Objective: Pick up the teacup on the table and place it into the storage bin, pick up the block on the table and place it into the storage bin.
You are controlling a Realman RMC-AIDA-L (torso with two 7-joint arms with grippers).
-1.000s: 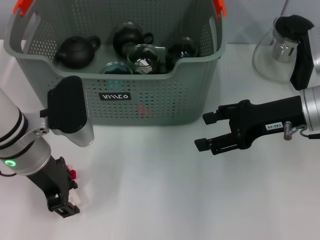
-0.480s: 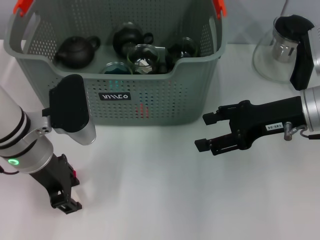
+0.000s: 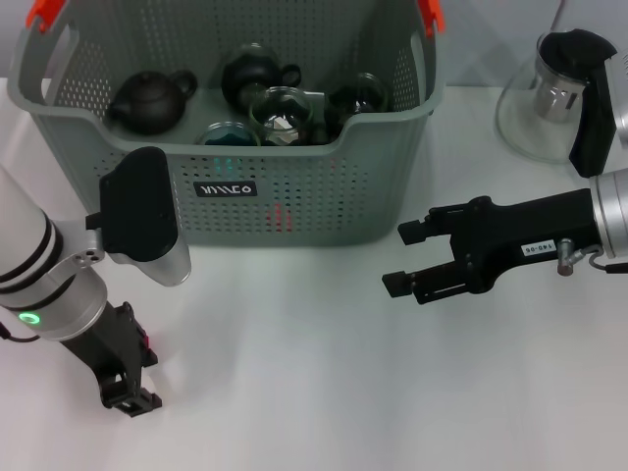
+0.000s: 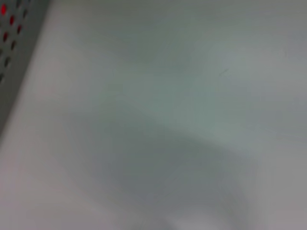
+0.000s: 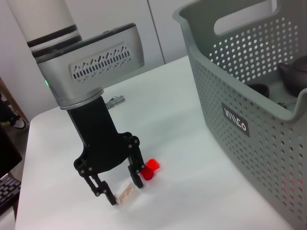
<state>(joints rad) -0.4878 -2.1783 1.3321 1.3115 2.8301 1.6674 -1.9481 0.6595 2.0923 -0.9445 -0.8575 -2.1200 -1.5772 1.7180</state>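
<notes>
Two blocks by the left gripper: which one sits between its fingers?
The pale block lies between the left gripper fingers. The red block sits just outside them, on the storage bin side.

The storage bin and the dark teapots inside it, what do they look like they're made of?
The storage bin looks like moulded grey plastic with a matte finish: thin walls punched with even rows of holes, and cut-out handles. The two dark teapots inside seem to be unglazed clay or ceramic, judging by their dull brown-black surfaces with only faint highlights, though that is uncertain.
</notes>
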